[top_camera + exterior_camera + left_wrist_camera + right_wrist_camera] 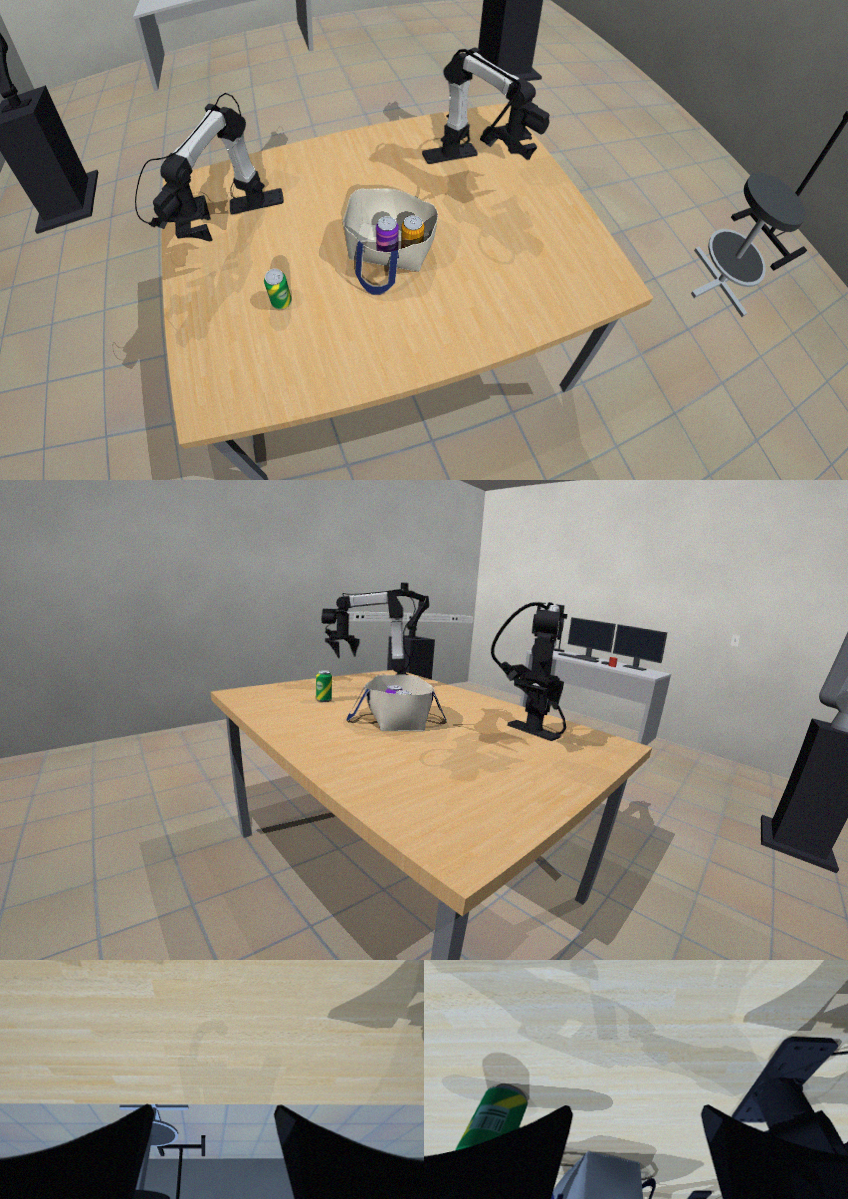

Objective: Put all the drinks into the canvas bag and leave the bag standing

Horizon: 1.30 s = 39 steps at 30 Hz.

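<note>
The canvas bag [410, 260] [401, 711] [615, 1176] stands mid-table with its walls up. Inside, a purple can [386, 230] [392, 690] and an orange can [412, 230] stand upright side by side. A green can [278, 291] [323, 686] [494, 1118] stands upright on the table outside the bag, on the right arm's side. My right gripper [208, 227] [346, 653] [636, 1108] is open and empty, raised above the table near the green can. My left gripper [508, 145] [214, 1107] is open and empty, away from the bag on the opposite side.
The wooden table [416, 350] [386, 783] carries both arm bases. A blue handle [376, 290] [352, 716] hangs outside the bag toward the table's front in the top view. A stool [773, 202] stands on the floor beyond the table's edge.
</note>
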Available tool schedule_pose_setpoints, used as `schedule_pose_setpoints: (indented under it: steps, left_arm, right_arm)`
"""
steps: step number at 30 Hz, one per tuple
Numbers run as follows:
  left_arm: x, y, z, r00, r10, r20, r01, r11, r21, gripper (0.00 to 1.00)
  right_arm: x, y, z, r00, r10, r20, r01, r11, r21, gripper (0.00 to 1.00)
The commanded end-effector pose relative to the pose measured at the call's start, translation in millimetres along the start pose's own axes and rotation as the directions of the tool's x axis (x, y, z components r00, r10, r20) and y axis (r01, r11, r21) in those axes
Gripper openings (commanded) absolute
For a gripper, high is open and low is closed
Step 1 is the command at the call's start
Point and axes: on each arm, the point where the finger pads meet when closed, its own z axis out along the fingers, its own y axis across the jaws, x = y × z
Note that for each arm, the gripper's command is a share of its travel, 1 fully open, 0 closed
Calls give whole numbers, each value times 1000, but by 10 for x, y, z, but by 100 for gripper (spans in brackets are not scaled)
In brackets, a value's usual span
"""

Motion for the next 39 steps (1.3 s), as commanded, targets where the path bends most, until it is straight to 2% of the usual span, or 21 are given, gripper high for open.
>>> schedule_pose_setpoints:
  steps: [1,4,5,21,22,25,29,31,35,39]
  left_arm:
    - [20,18,-126,999,41,-19,-41,999,-16,91]
    - [5,51,-125,999,49,-10,-49,999,-19,91]
    - [-14,67,-129,998,58,-11,-59,998,-20,91]
    - [5,98,-125,999,28,-19,-29,999,-23,91]
    - [4,98,-129,999,28,-19,-29,999,-24,91]
    - [4,99,-129,999,31,-19,-32,999,-24,91]
    - [4,99,-129,999,31,-19,-32,999,-24,91]
    - [4,99,-129,999,31,-19,-32,999,-24,91]
    - [9,109,-142,999,32,-22,-32,999,-27,91]
    - [9,109,-142,999,32,-22,-32,999,-27,91]
  right_arm:
    - [-61,26,-106,998,11,58,-9,999,-37,100]
    - [-61,26,-106,998,11,58,-9,999,-37,100]
    - [-61,26,-106,998,11,58,-9,999,-37,89]
    - [-61,26,-106,998,11,58,-9,999,-37,89]
    - [-65,234,-60,997,-61,45,64,995,-75,89]
    - [-16,407,-71,970,-230,72,238,963,-125,89]
    - [102,738,-79,847,-511,148,531,829,-174,89]
    - [102,738,-79,847,-511,148,531,829,-174,89]
    - [271,1063,-80,658,-715,236,753,630,-192,89]
    - [500,1410,-93,449,-836,316,893,408,-190,89]
